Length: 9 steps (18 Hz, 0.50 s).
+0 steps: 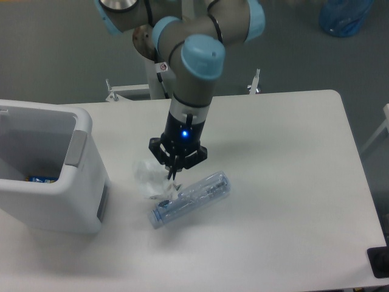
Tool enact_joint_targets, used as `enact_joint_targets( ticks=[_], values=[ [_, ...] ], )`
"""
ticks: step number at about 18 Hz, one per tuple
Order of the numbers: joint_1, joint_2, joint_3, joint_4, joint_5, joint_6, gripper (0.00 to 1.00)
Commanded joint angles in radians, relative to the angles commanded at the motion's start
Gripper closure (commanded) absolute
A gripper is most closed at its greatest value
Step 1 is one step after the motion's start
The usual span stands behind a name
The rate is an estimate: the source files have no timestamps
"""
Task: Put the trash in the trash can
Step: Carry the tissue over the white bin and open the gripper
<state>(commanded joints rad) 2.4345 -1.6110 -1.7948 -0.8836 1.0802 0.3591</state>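
My gripper (172, 174) points down at a tilt with its fingers pressed together, shut on the right edge of the crumpled clear-whitish wrapper (149, 179). The wrapper hangs to the left of the fingertips. The crushed clear plastic bottle (192, 198) lies on the table just below and right of the gripper, its bluish cap end toward the lower left, apart from the fingers. The white trash can (82, 125) stands at the left edge of the table, open, with a grey patch on its right side. Some blue item lies at its bottom.
The arm's elbow and wrist joints (200, 58) hang over the middle back of the table (285, 182). A blue bag (345, 15) lies on the floor at the far right. A dark object (380, 261) sits at the table's lower right corner.
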Motion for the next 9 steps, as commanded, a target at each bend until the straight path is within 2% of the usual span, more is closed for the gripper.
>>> enact_joint_targets(
  ticks=[3,7,9],
  values=[
    [-0.015,0.048,0.023,0.002,-0.046,-0.049,1.0],
    [-0.09,0.049,0.093,0.003,-0.046,-0.136,1.0],
    [-0.126,0.051,0.104,0.005,-0.043,-0.152,1.0]
  ],
)
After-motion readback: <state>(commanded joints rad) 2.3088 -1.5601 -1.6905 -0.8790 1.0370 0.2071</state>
